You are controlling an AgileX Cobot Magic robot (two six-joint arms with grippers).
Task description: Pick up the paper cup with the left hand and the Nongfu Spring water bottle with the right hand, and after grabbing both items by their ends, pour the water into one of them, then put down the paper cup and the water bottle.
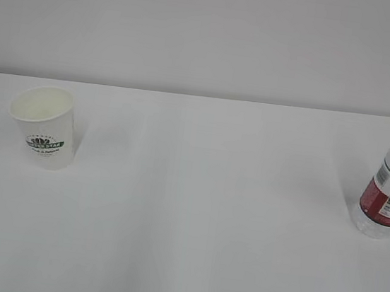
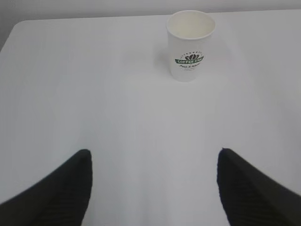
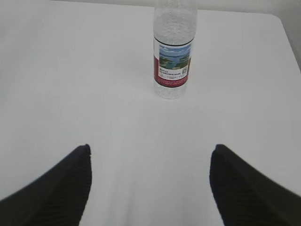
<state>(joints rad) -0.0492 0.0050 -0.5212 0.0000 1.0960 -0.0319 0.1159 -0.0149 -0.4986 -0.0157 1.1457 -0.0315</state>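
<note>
Paper cup and water bottle both wait on the bench, so the job looks like it has not begun.

Near the camera in the left wrist view, the left tool (image 2: 153, 186) fills the bottom corners of the frame. Its two black fingers (image 2: 51, 195) are spread wide with only bare white bench (image 2: 70, 94) between them. It holds nothing. Farther off, at the top of that frame and a little right of the middle, the paper cup (image 2: 190, 44) stands upright. It looks empty inside. It is well apart from the tool.

The right wrist view is much the same. The right tool (image 3: 149, 186) is spread wide at the bottom of the frame and holds nothing. Farther away, at the top middle, the Nongfu Spring water bottle (image 3: 173, 56) stands upright with its label facing the camera. Its top is cut off by the frame edge, so I cannot tell if the cap is on.

In the exterior view, the cup sits at the left and the bottle at the far right edge, well apart. No arm shows there.

I think everything is left to do: reach, grab each thing, lift, pour, and set both down.
</note>
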